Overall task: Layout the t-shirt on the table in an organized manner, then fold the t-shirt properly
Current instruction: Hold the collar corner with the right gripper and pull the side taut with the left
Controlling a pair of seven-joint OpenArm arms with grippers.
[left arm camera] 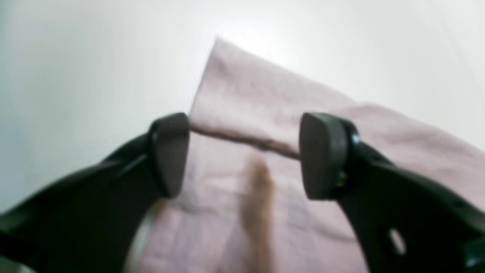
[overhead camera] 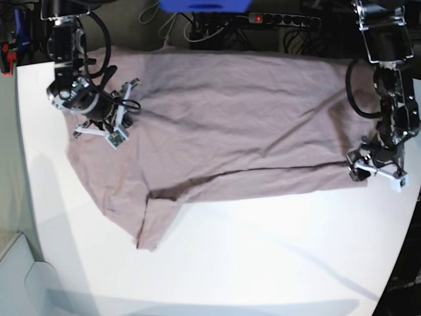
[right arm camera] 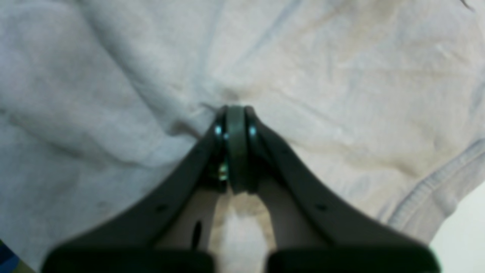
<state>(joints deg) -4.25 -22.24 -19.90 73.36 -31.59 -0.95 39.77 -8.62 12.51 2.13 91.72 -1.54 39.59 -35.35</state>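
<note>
Base view, from its left side: the right gripper [overhead camera: 125, 105] sits low on the t-shirt [overhead camera: 230, 125] near the shoulder and sleeve end. Its wrist camera shows the jaws pressed tight together, with puckers in the cloth radiating from their tips [right arm camera: 235, 113], so a pinch of fabric is caught there. A ribbed hem runs off at that view's lower right.

Across the middle, the mauve shirt lies spread over the white table [overhead camera: 263, 263], its long axis running left to right. The far edge reaches the table's back edge. One sleeve juts toward the near side at lower left, and a dark fold line runs along the near portion toward the right.

On the right, the left gripper [overhead camera: 375, 164] hangs at the shirt's near right corner. Its wrist view shows the two pads [left arm camera: 170, 151] standing well apart over a doubled hem edge [left arm camera: 242, 138], nothing clamped between them; the picture is blurred.
</note>
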